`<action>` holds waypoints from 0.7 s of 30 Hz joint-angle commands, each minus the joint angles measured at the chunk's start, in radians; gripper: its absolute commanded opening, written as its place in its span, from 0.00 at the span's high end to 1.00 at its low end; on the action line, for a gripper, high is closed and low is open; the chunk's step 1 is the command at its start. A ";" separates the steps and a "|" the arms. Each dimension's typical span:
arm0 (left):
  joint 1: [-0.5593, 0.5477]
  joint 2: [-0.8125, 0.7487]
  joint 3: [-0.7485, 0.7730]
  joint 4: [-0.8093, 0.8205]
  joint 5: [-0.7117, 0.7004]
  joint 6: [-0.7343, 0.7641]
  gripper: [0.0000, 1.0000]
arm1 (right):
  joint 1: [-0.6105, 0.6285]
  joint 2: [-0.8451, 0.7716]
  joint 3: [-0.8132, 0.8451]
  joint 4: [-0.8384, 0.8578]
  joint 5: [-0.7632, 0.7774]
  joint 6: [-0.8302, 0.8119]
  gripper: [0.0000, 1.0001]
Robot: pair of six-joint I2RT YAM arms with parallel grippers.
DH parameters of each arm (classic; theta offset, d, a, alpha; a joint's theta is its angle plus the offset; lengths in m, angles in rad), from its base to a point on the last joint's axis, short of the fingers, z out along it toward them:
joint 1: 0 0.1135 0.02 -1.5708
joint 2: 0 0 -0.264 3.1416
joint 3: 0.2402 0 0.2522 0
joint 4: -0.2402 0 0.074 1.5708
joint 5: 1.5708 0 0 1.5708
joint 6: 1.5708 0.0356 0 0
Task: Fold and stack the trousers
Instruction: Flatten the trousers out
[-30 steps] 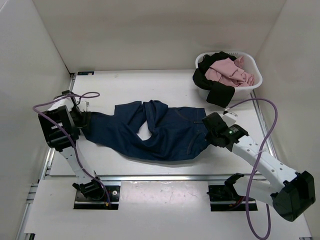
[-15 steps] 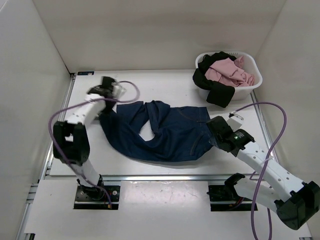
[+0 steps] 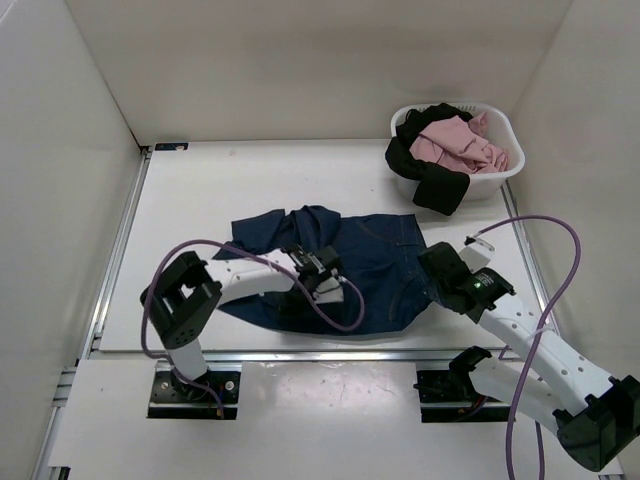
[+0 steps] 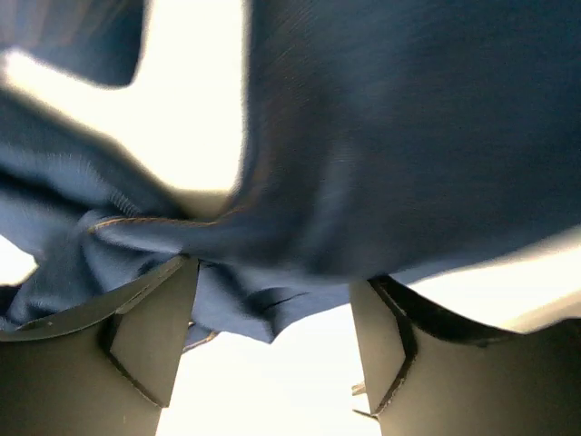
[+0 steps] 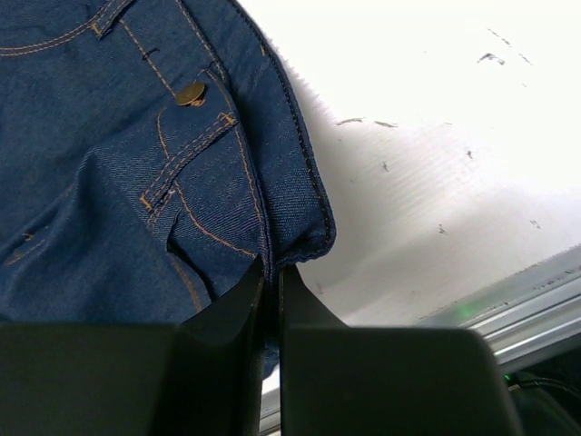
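Swung rightward since earlier, left gripper sits over the trousers, jaws spread around loose denim; these lie left-right, right gripper pinching their right waistband end.

The table lies bare left of and behind the jeans, so I can pass there up to the left wall. The basket, with clothes hanging over its rim, blocks the far right corner. My left claw has denim between its spread fingers, and its cable arches alongside. Beside my right claw, pinched on the jeans, a bare strip runs to the rail.
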 commanded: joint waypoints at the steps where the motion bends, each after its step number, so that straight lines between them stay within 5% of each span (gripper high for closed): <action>1: -0.084 -0.128 0.090 -0.095 0.154 0.010 0.21 | -0.003 -0.012 -0.001 -0.048 0.057 0.032 1.00; 5: 0.035 -0.244 0.162 -0.122 0.235 0.010 0.15 | -0.003 -0.012 -0.011 -0.057 0.066 0.032 1.00; 7: 0.162 -0.304 0.147 -0.122 0.179 0.027 0.00 | -0.003 -0.012 -0.011 -0.068 0.066 0.032 1.00; 13: 0.511 -0.480 -0.147 0.065 0.013 0.185 0.00 | -0.003 -0.003 -0.001 -0.068 0.066 0.032 1.00; 21: 0.676 -0.435 -0.293 0.271 0.060 0.217 0.00 | -0.003 0.008 -0.001 -0.045 0.044 0.014 1.00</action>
